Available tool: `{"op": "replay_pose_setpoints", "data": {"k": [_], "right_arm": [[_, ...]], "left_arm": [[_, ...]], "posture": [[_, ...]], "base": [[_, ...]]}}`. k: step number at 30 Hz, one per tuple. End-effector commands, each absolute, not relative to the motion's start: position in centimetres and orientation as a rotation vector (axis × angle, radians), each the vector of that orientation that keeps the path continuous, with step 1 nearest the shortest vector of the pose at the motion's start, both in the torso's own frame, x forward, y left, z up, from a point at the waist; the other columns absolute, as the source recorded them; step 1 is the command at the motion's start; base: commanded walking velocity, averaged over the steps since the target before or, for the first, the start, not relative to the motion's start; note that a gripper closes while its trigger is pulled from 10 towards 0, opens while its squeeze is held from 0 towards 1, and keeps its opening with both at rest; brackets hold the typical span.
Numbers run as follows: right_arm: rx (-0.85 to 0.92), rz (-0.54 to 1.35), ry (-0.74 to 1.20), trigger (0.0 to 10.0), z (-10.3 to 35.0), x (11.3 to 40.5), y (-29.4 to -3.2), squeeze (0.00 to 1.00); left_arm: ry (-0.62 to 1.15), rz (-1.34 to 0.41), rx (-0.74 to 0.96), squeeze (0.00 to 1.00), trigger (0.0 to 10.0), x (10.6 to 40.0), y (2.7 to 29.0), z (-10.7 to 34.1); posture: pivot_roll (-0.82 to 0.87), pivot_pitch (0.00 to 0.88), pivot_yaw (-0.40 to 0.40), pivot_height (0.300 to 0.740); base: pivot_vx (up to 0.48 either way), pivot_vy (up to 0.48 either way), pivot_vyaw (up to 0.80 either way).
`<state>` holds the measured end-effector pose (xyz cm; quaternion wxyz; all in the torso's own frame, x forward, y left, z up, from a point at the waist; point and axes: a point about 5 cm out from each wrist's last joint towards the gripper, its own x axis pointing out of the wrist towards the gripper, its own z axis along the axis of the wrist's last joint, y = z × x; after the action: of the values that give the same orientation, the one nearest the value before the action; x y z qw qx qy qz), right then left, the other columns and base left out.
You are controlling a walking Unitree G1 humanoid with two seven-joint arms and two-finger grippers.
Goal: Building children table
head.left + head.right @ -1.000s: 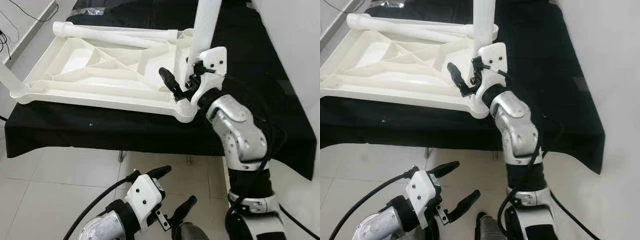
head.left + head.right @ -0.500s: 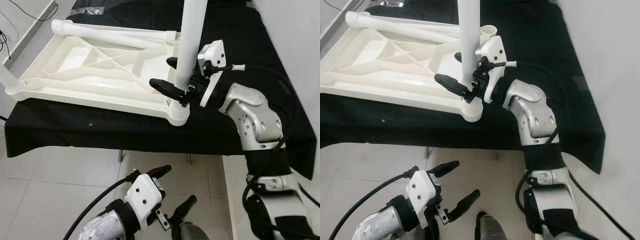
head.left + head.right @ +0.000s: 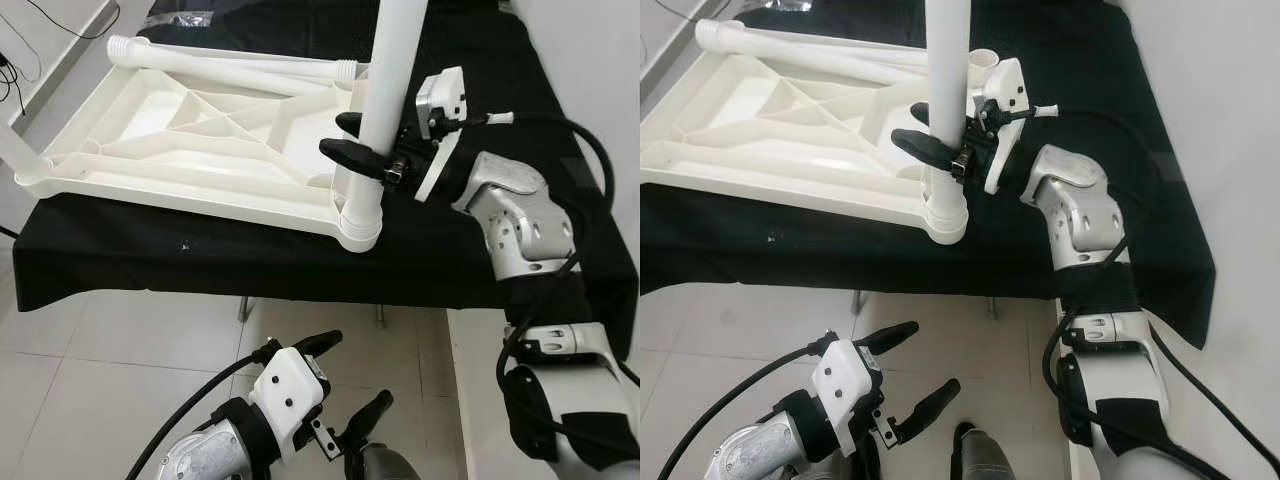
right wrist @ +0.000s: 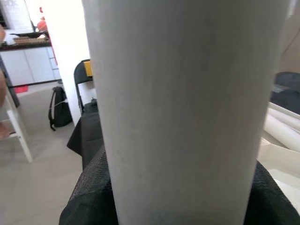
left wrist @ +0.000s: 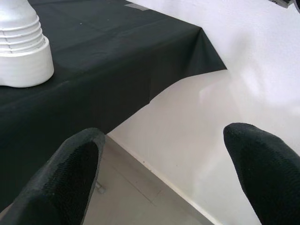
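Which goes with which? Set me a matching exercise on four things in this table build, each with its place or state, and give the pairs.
Things:
1. right gripper
2. left gripper
3. upright leg
4. loose leg

Places or states:
a. lying flat along the far edge of the upturned tabletop
b. standing in the tabletop's near corner socket
c. fingers open, in front of the table
d. fingers clamped on a white tube

Pairs: 1-d, 2-c, 3-b, 4-a
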<state>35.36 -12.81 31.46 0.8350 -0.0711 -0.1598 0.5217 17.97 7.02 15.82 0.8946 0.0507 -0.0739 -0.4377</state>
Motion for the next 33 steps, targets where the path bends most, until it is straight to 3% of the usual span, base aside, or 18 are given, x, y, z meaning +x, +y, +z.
{"op": "replay_pose_setpoints", "data": {"k": [1, 5, 7, 8, 9, 10, 11, 12, 14, 17, 25, 26, 28, 29, 33], "right_arm": [[-0.129, 1.153, -0.323, 0.0, 30.9, 35.2, -12.4, 0.00], [-0.112, 1.085, -0.254, 0.0, 28.9, 34.5, -12.6, 0.00], [-0.181, 0.779, -0.142, 0.0, 25.9, 34.6, -12.1, 0.00], [-0.181, 0.779, -0.142, 0.0, 25.9, 34.6, -12.1, 0.00], [-0.247, 0.397, -0.079, 0.0, 24.2, 34.9, -13.0, 0.00], [-0.247, 0.397, -0.079, 0.0, 24.2, 34.9, -13.0, 0.00], [-0.248, 0.320, -0.054, 0.0, 22.2, 33.1, -11.4, 0.00], [-0.248, 0.320, -0.054, 0.0, 22.2, 33.1, -11.4, 0.00], [-0.159, 0.321, -0.029, 0.0, 20.8, 31.2, -8.9, 0.00], [-0.134, 0.356, -0.069, 0.0, 21.9, 31.6, -7.6, 0.00], [-0.135, 0.315, -0.091, 0.0, 23.2, 32.1, -6.8, 0.00], [-0.124, 0.331, -0.117, 10.0, 23.8, 32.2, -6.8, 0.76], [-0.119, 0.340, -0.139, 10.0, 24.2, 32.2, -6.8, 0.76], [-0.092, 0.364, -0.159, 10.0, 24.6, 32.3, -6.7, 1.00], [-0.007, 0.521, -0.244, 10.0, 26.2, 32.6, -6.7, 1.00]], "left_arm": [[-0.129, -0.918, 0.103, 0.00, 10.0, 17.7, 7.1, 15.5], [-0.127, -0.921, 0.103, 0.00, 10.0, 17.6, 7.1, 15.5], [-0.125, -0.920, 0.105, 0.00, 10.0, 17.5, 7.2, 15.5], [-0.125, -0.920, 0.105, 0.00, 10.0, 17.5, 7.2, 15.5], [-0.122, -0.919, 0.106, 0.00, 10.0, 17.4, 7.3, 15.4], [-0.122, -0.919, 0.106, 0.00, 10.0, 17.4, 7.3, 15.4], [-0.119, -0.913, 0.097, 0.00, 10.0, 17.5, 7.4, 15.5], [-0.119, -0.913, 0.097, 0.00, 10.0, 17.5, 7.4, 15.5], [-0.116, -0.919, 0.092, 0.00, 10.0, 17.6, 7.3, 15.4], [-0.115, -0.925, 0.096, 0.00, 10.0, 17.5, 7.3, 15.3], [-0.117, -0.922, 0.099, 0.00, 10.0, 17.5, 7.2, 15.2], [-0.119, -0.919, 0.100, 0.00, 10.0, 17.6, 7.2, 15.2], [-0.119, -0.917, 0.101, 0.00, 10.0, 17.6, 7.2, 15.2], [-0.119, -0.916, 0.101, 0.00, 10.0, 17.6, 7.2, 15.1], [-0.119, -0.917, 0.101, 0.00, 10.0, 17.6, 7.2, 15.2]], "posture": [[0.07, 0.316, -0.005, 0.740], [0.07, 0.320, -0.008, 0.740], [0.08, 0.327, -0.018, 0.740], [0.08, 0.327, -0.018, 0.740], [0.07, 0.329, -0.022, 0.740], [0.07, 0.329, -0.022, 0.740], [0.06, 0.328, -0.008, 0.740], [0.06, 0.328, -0.008, 0.740], [0.07, 0.325, -0.004, 0.740], [0.07, 0.310, -0.004, 0.740], [0.08, 0.297, -0.012, 0.740], [0.08, 0.285, -0.019, 0.740], [0.08, 0.285, -0.019, 0.740], [0.08, 0.280, -0.019, 0.740], [0.08, 0.281, -0.020, 0.740]], "base": [[0.000, 0.000, 0.00], [0.000, 0.000, 0.00], [0.000, 0.000, 0.00], [0.000, 0.000, 0.00], [0.000, 0.000, 0.00], [0.000, 0.000, 0.00], [0.000, 0.000, 0.00], [0.000, 0.000, 0.00], [0.000, 0.000, 0.00], [0.000, 0.000, 0.00], [0.000, 0.000, 0.00], [0.000, 0.000, 0.00], [0.000, 0.000, 0.00], [0.000, 0.000, 0.00], [0.000, 0.000, 0.00]]}}
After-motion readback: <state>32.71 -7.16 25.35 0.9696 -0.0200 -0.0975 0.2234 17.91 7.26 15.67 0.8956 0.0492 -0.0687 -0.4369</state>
